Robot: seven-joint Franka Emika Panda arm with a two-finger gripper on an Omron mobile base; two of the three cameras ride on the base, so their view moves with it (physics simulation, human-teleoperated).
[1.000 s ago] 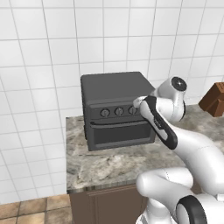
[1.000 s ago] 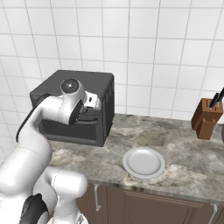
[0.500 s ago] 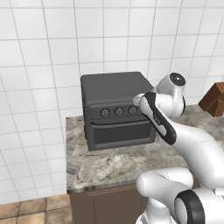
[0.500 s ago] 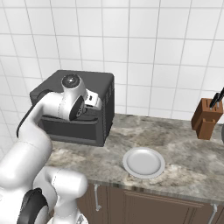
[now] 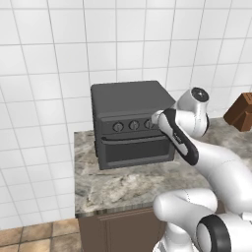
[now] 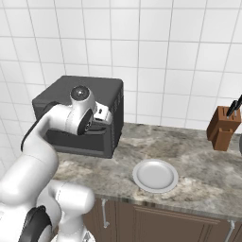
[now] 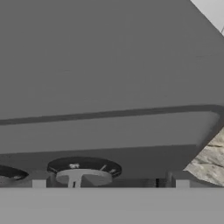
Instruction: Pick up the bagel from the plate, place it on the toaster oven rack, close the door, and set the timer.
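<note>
- Since a second earlier, the hand had moved a little toward the toaster oven's (image 5: pixel 132 123) control panel; the oven, the plate and the knife block kept their places in both base views.
- The gripper (image 7: pixel 110 183) sat right at the right end of the knob row, its two dark finger tips (image 7: pixel 39 183) spread wide to either side of the rightmost knob (image 7: pixel 83 169) in the hand view.
- Nothing was pinched between the tips; whether they touched the panel could not be told.
- In the left base view the arm (image 5: pixel 182 140) covered the right end of the panel, leaving three round knobs showing to its left.
- The door (image 5: pixel 136 148) stood shut under the knobs, its curved bar handle along the top edge.
- The round white plate (image 6: pixel 155 175) lay on the marbled counter (image 6: pixel 198 165), to the right of the oven and well apart from the hand, with only bare white showing on it.
- The bagel and the rack were not discernible; the dark door pane let nothing through.
- A brown knife block (image 6: pixel 221 127) stood far right on the counter by the tiled wall.
- The knob carried small light tick marks around its dial, but no letters or brand could be read anywhere.
</note>
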